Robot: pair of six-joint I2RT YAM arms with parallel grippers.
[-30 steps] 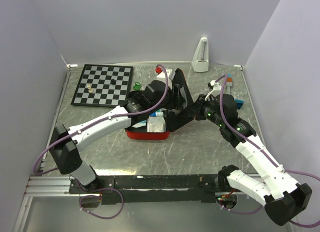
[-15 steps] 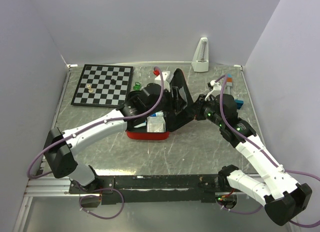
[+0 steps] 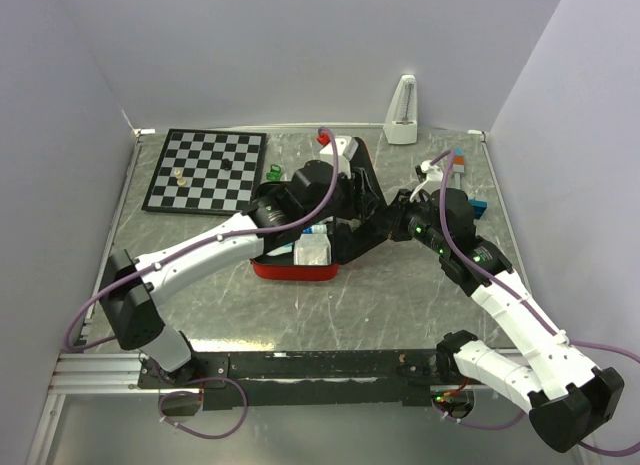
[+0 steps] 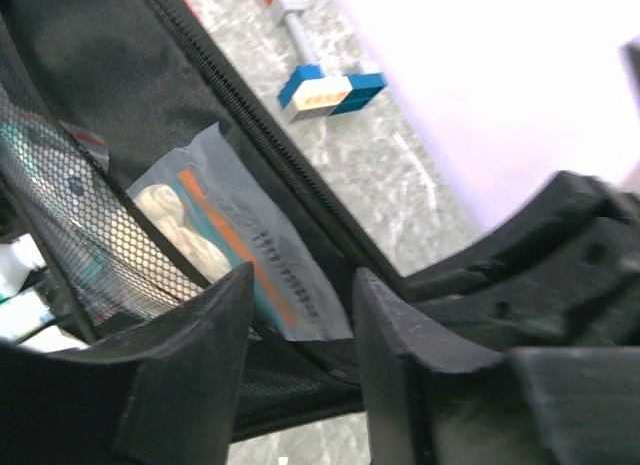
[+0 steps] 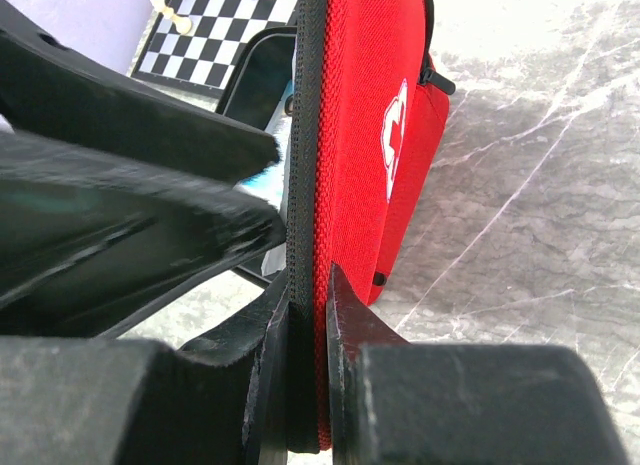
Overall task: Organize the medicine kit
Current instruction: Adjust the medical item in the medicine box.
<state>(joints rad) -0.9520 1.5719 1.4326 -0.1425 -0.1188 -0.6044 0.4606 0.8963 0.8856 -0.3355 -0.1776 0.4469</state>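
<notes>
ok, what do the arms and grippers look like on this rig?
The left arm and right arm: white shell links, black joints. A purple cable loops along each. Small green lights on the right arm's black section. The left gripper and right gripper: matte black, two chunky fingers. No markings readable.

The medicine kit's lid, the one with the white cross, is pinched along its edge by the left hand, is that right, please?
Not quite: the right hand pinches the lid's edge on the medicine kit, white cross facing outward, as the right wrist view shows. The left hand is open inside the kit, by a packet in the mesh pocket.
</notes>
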